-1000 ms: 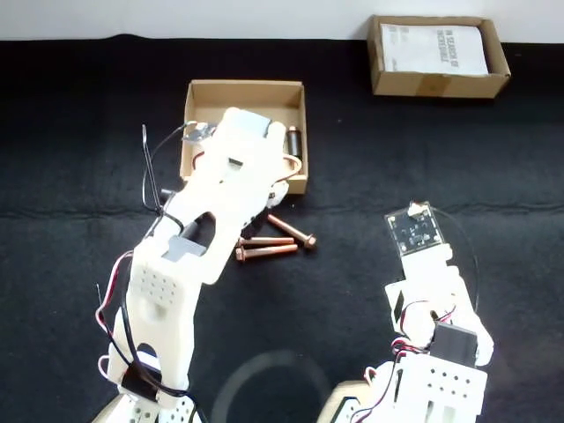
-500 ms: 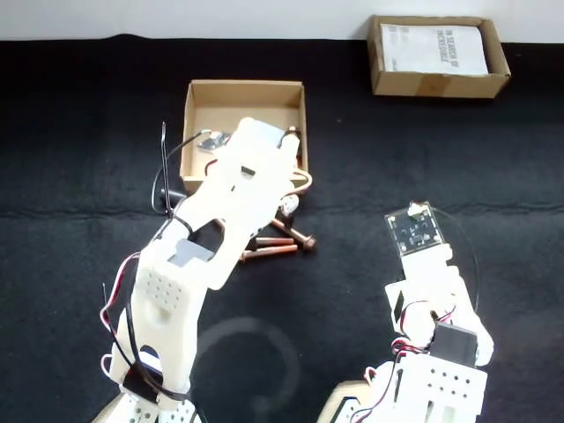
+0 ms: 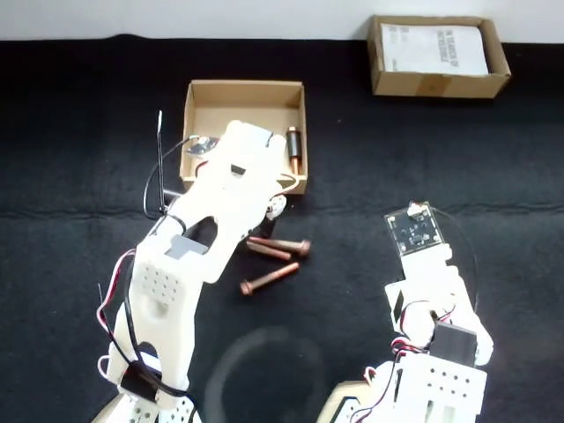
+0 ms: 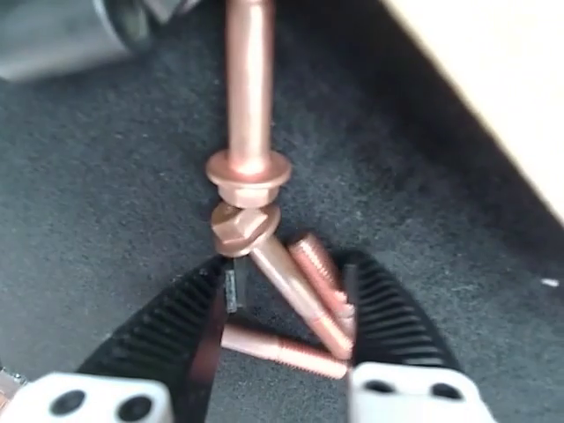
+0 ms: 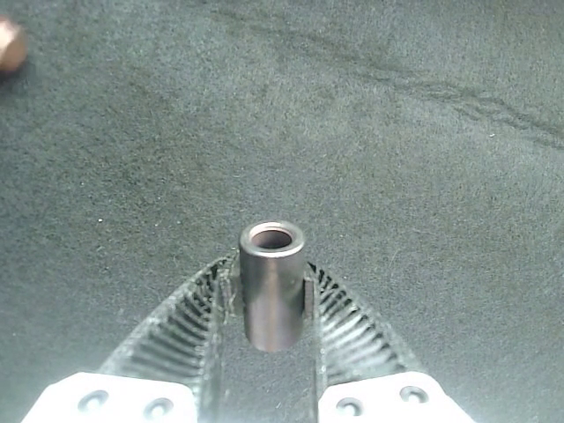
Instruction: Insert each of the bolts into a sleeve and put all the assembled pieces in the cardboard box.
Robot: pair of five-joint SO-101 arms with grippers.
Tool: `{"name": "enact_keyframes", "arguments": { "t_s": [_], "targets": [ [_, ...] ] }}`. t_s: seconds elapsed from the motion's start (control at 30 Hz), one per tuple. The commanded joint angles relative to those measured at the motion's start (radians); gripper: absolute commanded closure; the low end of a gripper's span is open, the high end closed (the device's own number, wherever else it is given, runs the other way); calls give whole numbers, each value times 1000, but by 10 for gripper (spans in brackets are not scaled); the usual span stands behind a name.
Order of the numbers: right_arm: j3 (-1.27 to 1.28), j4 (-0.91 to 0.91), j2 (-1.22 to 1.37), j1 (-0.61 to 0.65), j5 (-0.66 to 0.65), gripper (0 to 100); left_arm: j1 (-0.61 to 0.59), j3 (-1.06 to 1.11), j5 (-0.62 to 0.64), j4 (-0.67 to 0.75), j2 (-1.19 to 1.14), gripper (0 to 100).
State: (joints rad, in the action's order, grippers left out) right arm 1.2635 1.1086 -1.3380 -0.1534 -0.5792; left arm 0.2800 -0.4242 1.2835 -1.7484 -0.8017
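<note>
On the dark surface [image 3: 79,176] the left arm [image 3: 220,203] stretches forward until it is just in front of the cardboard box [image 3: 201,106]. The left gripper [image 4: 286,269] is low over a small heap of copper bolts [image 4: 249,88]. Its jaws stand apart and they clamp nothing. One bolt lies across the gap between the fingers [image 4: 167,326], and two other bolts point into this gap. The longest bolt lies beyond the fingertips, and its flanged head touches the head of its neighbour. The pale wall of the box is close beside this heap.

From above, two of the bolts lie close together beside the arm and one lies a little nearer to the robot. All of them are on the surface, outside the cardboard box. In the box, against its right wall, lies one assembled piece [image 3: 293,150], a dark sleeve with a copper end.

The right arm [image 3: 432,291] is low at the near right, well apart from the bolts. The right gripper [image 5: 273,264] is closed on a dark metal sleeve [image 5: 272,286], and the open hole of the sleeve points away from the wrist.

A second box [image 3: 438,84] with a printed sheet of paper [image 3: 434,48] in it is at the far right of the surface.
</note>
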Motion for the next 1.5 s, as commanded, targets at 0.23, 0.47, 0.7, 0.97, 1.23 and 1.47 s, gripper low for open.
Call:
{"name": "enact_keyframes", "arguments": {
  "t_s": [0.23,0.47,0.7,0.97,1.23,1.47],
  "targets": [
    [-5,-42,-7,16,6,991,-8,-19,-6,-11,-70,992],
    [-5,-41,-5,33,6,991,-7,-48,-77,-12,-65,991],
    [-12,-41,-5,35,6,991,22,-96,-181,-14,-62,987],
    [-12,-36,-4,48,5,991,41,-96,-371,-14,-18,986],
    [-13,-41,31,50,-29,991,81,-48,-730,-12,16,989],
    [-30,-44,64,50,-34,991,82,-54,-795,-6,22,987]
  ]
}}
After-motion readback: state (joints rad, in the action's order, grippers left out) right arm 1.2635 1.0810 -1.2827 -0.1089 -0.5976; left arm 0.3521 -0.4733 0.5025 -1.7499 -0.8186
